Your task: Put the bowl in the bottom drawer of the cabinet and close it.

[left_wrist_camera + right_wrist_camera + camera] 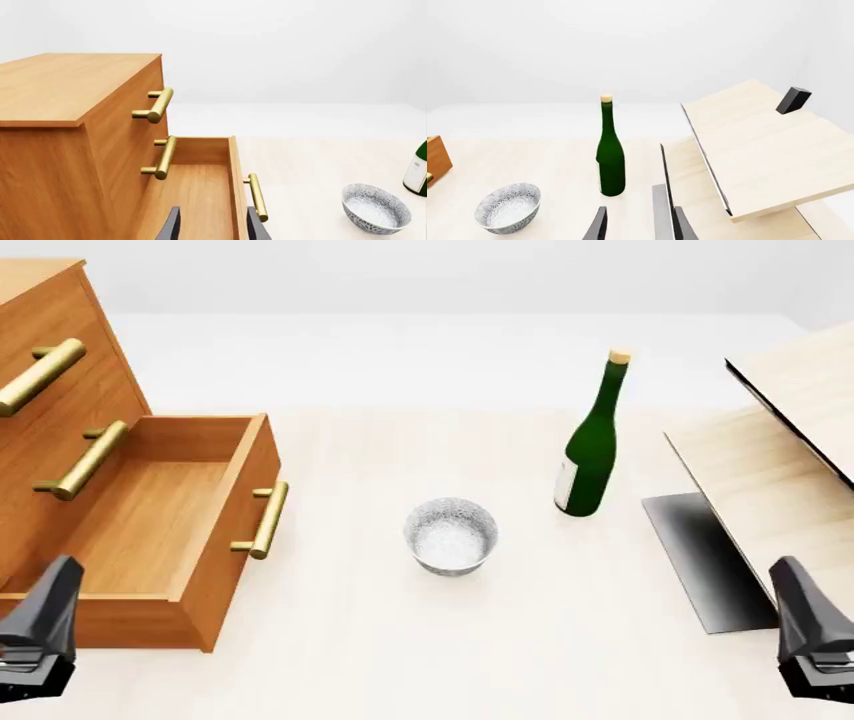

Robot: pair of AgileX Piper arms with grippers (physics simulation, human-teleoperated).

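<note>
Orange-brown wooden cabinet (pixel 54 390) at table (pixel 400 640) edge, bottom drawer (pixel 174 530) pulled open. Well away from that drawer's brass handle, on the bottle side — small silvery speckled bowl (pixel 451 534), upright, touching nothing. Beyond, tall green bottle (pixel 593 440). Left pincer (pixel 212 225) and right pincer (pixel 639 225) both released — holding nothing.

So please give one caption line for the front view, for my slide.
Bottom drawer open, bowl on table beside green bottle, both tools apart.
</note>
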